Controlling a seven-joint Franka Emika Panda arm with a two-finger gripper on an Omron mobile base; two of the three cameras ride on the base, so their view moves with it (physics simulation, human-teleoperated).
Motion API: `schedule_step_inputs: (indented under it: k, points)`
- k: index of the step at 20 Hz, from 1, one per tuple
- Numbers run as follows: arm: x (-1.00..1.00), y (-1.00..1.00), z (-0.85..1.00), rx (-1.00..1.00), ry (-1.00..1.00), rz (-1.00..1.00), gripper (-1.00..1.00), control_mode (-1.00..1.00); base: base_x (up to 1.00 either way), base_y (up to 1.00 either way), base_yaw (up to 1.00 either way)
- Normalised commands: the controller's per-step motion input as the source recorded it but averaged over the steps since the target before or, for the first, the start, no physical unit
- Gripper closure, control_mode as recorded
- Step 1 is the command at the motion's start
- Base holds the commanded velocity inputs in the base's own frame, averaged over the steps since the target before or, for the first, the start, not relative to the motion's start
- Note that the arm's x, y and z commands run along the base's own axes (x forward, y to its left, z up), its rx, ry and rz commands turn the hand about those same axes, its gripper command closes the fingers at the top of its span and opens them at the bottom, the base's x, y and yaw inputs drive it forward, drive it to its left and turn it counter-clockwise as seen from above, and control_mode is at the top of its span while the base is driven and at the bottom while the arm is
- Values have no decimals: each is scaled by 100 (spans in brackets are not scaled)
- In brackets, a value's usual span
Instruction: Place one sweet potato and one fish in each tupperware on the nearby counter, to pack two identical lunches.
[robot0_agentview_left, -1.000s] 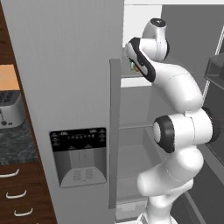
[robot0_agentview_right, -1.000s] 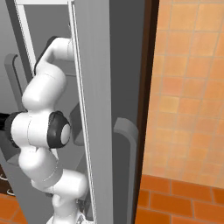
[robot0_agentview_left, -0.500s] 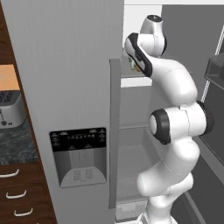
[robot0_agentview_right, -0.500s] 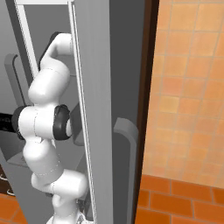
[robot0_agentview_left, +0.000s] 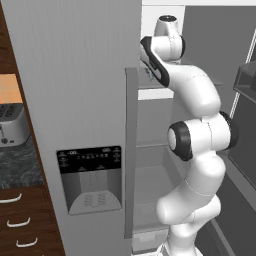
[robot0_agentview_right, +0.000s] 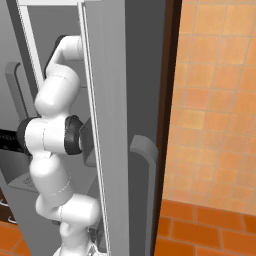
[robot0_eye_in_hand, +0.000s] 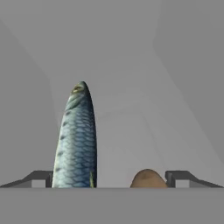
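In the hand view a slim silvery-blue scaled fish (robot0_eye_in_hand: 77, 139) lies lengthwise on a pale grey fridge shelf, just inside my left fingertip (robot0_eye_in_hand: 40, 178). An orange-brown sweet potato (robot0_eye_in_hand: 148, 179) peeks up close to the right fingertip. My gripper (robot0_eye_in_hand: 109, 179) is open, with both items between its spread fingers and nothing gripped. In the left base view the arm (robot0_agentview_left: 192, 95) reaches up into the fridge's top shelf. The black marbled counter (robot0_agentview_left: 17, 167) lies at the far left. The tupperware is out of view.
The shut grey fridge door with a dispenser panel (robot0_agentview_left: 90, 180) and tall handle (robot0_agentview_left: 131, 150) stands left of the arm. The open right door (robot0_agentview_right: 112, 125) flanks the arm. A toaster (robot0_agentview_left: 12, 125) sits on the counter above dark drawers (robot0_agentview_left: 22, 227).
The arm's upper joints have shifted slightly left and up, carrying the hand a little deeper into the top shelf. The jaws stay open.
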Motion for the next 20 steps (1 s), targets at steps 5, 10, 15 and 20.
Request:
schedule_step_inputs:
  k: [5,10,15,20]
  points:
    - [0,0,-100,-7,25,0,100,-100,0,0,0]
    - [-43,-8,-100,-3,24,0,100,-100,0,0,0]
    - [-82,-30,-57,0,29,0,100,-100,0,0,0]
    - [-49,21,75,-5,78,-1,100,-100,0,0,0]
